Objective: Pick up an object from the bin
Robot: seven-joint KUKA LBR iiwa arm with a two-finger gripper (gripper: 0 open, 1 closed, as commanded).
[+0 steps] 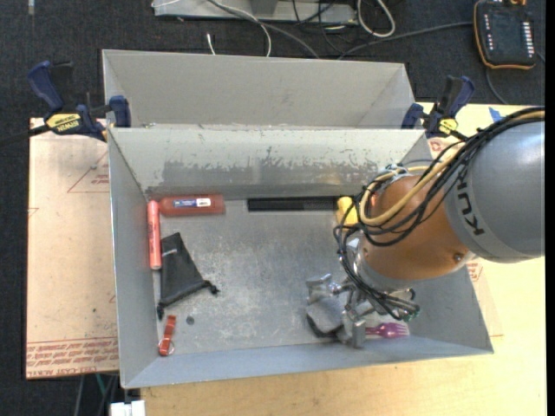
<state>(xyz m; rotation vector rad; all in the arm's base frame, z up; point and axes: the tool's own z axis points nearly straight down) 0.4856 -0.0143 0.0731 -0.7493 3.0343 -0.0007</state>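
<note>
My gripper is low in the bin's front right corner, under the arm's orange cover. A dark grey lump lies right against it on its left side; whether it is gripped I cannot tell. A magenta pen-like thing lies just to the gripper's right, along the front wall. A yellow thing peeks out behind the cover near the back wall.
A black bar and a red flat box lie along the back wall. An orange-red stick, a black triangular piece and a small red thing lie at the left side.
</note>
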